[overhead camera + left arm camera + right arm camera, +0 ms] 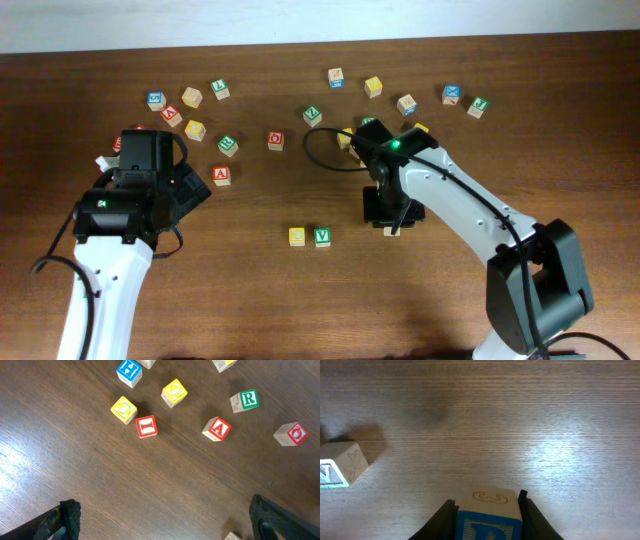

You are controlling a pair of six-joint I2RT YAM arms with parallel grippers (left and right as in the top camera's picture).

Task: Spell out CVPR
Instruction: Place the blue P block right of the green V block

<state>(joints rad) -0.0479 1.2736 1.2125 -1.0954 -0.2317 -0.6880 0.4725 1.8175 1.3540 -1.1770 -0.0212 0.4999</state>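
Observation:
The yellow-faced C cube (pixel 297 236) and the green V cube (pixel 322 237) sit side by side at the table's front middle. My right gripper (pixel 391 218) is to their right, shut on the blue P cube (pixel 487 512), close above the table. In the right wrist view a green-lettered cube (pixel 337 467) lies at the left edge. The green R cube (pixel 228 145) (pixel 245 400) lies further back on the left. My left gripper (pixel 190 190) (pixel 165 530) is open and empty, short of the R cube.
Several other letter cubes are scattered across the back of the table. Among them are a red A (pixel 221 176) (pixel 216 428), a red I (pixel 146 426), a yellow cube (pixel 195 130) and a blue cube (pixel 452 95). A black cable (pixel 315 150) loops behind the right arm.

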